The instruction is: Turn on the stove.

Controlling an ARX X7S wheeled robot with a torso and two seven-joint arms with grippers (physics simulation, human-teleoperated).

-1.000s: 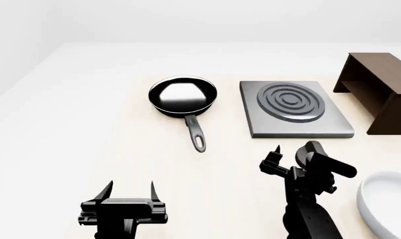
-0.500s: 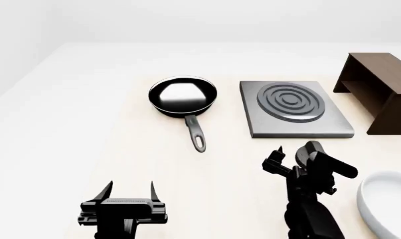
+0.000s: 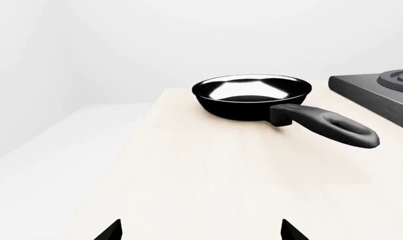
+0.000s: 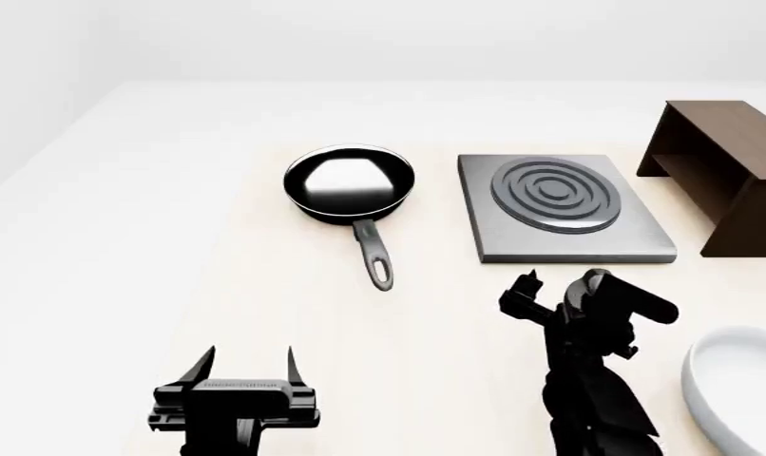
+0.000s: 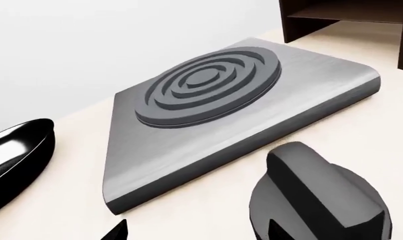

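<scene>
Clearly the right gripper [image 4: 526,285] was the nearer one: the knob [image 5: 318,200] of the stove [image 4: 564,208] stood just ahead of its spread, empty fingertips, with the slab beyond it. The left gripper [image 4: 250,362], also released, hung well apart over bare surface [image 4: 167,218].

Right gripper [image 4: 550,293]: shifted slightly forward toward the near edge of the stove [image 4: 564,207], wrist rotated; jaws seen parted.

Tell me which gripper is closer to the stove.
The right gripper: it sits just before the stove, while the left gripper hangs far back, below the frying pan.
</scene>
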